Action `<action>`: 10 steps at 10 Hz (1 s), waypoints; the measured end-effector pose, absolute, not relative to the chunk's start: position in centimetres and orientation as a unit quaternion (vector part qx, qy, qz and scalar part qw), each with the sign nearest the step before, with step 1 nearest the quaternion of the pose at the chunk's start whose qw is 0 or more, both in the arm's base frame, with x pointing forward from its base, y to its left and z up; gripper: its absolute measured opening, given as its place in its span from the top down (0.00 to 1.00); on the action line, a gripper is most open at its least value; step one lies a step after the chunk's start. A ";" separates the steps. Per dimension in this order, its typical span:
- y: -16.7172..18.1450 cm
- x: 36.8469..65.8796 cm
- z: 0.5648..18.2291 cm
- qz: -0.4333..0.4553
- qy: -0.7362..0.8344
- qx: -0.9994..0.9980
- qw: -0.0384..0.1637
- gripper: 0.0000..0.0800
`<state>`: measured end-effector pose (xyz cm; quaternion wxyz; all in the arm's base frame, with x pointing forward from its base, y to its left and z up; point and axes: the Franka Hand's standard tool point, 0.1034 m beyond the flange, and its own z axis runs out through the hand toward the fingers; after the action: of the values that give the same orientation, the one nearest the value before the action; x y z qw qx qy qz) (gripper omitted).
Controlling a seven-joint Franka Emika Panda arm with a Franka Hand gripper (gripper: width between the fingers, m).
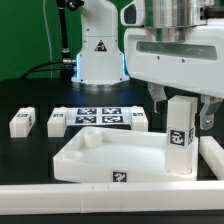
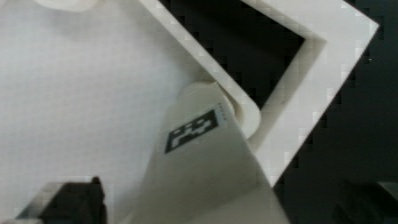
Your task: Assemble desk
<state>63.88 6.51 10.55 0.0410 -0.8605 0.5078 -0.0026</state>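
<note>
The white desk tabletop (image 1: pixel 95 150) lies rim-up at the front of the black table. One blocky leg (image 1: pixel 180 135) with a tag stands upright in its corner at the exterior view's right. My gripper (image 1: pixel 183 105) hangs over the leg's top, open, with a finger (image 1: pixel 160 96) on either side and small gaps to the leg. In the wrist view I look down the leg (image 2: pixel 214 170) and its tag to the tabletop (image 2: pixel 89 100) and the corner rim (image 2: pixel 306 90). The gripper (image 2: pixel 222 205) straddles the leg, dark fingers (image 2: pixel 71 200) at the frame edge.
Three loose legs lie behind the tabletop: one (image 1: pixel 22 122) at the far left, one (image 1: pixel 56 122) beside the marker board (image 1: pixel 95 114), one (image 1: pixel 140 118) on the board's right. A white rail (image 1: pixel 110 195) runs along the front and up the right side. The robot base (image 1: pixel 100 55) stands behind.
</note>
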 end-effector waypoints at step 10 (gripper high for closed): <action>7.1 64.5 14.7 -0.020 0.429 -0.901 0.059 0.19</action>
<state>64.52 7.06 14.71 0.0592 -0.9013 0.4286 -0.0197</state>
